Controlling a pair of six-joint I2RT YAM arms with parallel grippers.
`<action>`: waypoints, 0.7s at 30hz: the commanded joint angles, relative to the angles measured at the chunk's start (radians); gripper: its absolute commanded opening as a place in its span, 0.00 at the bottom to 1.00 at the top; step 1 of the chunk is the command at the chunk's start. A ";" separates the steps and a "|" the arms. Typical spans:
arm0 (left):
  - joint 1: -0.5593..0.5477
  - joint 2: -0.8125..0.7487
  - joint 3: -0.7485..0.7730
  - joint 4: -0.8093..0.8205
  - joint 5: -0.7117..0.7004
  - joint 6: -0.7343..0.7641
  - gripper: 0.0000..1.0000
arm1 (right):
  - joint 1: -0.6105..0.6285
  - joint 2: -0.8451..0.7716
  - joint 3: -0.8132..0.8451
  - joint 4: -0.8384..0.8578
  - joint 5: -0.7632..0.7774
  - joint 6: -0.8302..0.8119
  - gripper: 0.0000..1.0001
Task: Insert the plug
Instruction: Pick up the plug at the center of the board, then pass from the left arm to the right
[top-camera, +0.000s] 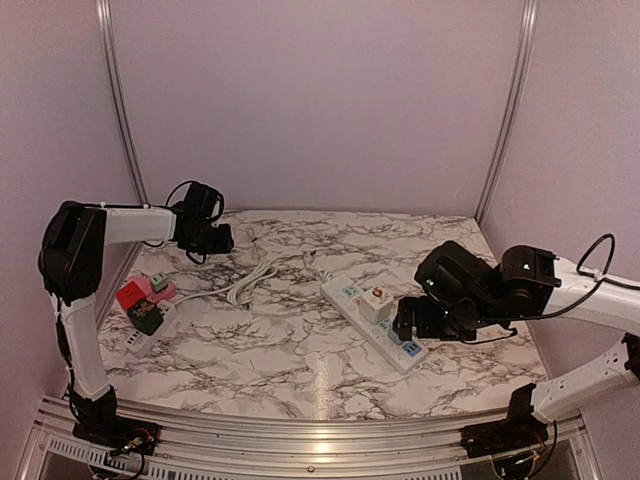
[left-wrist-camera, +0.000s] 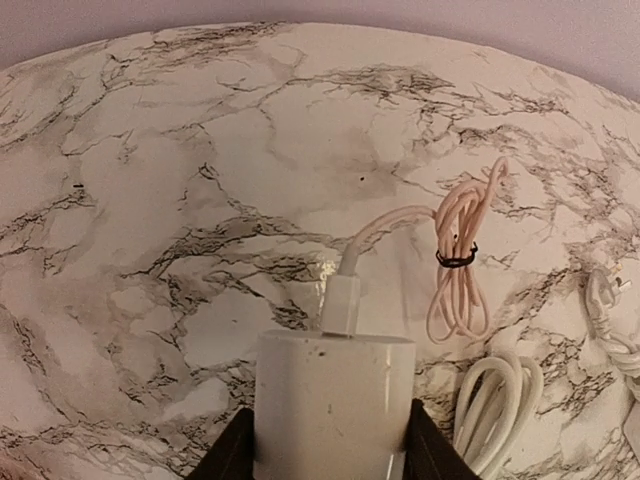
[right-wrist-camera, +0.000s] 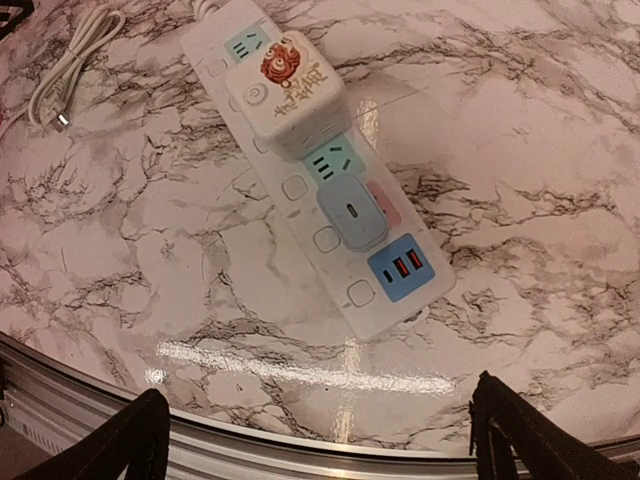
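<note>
The plug (left-wrist-camera: 335, 400) is a white charger block with a thin pinkish USB cable (left-wrist-camera: 460, 260) running out of its top. My left gripper (left-wrist-camera: 333, 445) is shut on its two sides and holds it above the marble table at the back left (top-camera: 215, 240). A white power strip (top-camera: 375, 320) lies diagonally right of centre, with teal sockets, blue USB ports and a white cube adapter (right-wrist-camera: 288, 90) plugged in. Over the strip's near end hangs my right gripper (right-wrist-camera: 320, 440), open, with nothing between its fingers.
A coiled white cable (top-camera: 250, 280) lies mid-table, also at the edge of the left wrist view (left-wrist-camera: 495, 400). A second strip carrying red, pink and green plugs (top-camera: 145, 310) sits at the left edge. The metal table rail (right-wrist-camera: 300, 455) runs below the right gripper.
</note>
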 joint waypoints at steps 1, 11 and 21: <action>-0.030 -0.116 -0.028 0.052 -0.029 -0.034 0.15 | 0.008 -0.047 -0.006 0.113 -0.090 -0.075 0.99; -0.177 -0.355 -0.091 0.047 -0.033 0.011 0.16 | 0.067 -0.080 0.030 0.243 -0.175 -0.159 0.98; -0.374 -0.633 -0.265 0.059 -0.009 0.064 0.17 | 0.120 -0.041 0.161 0.229 -0.161 -0.237 0.99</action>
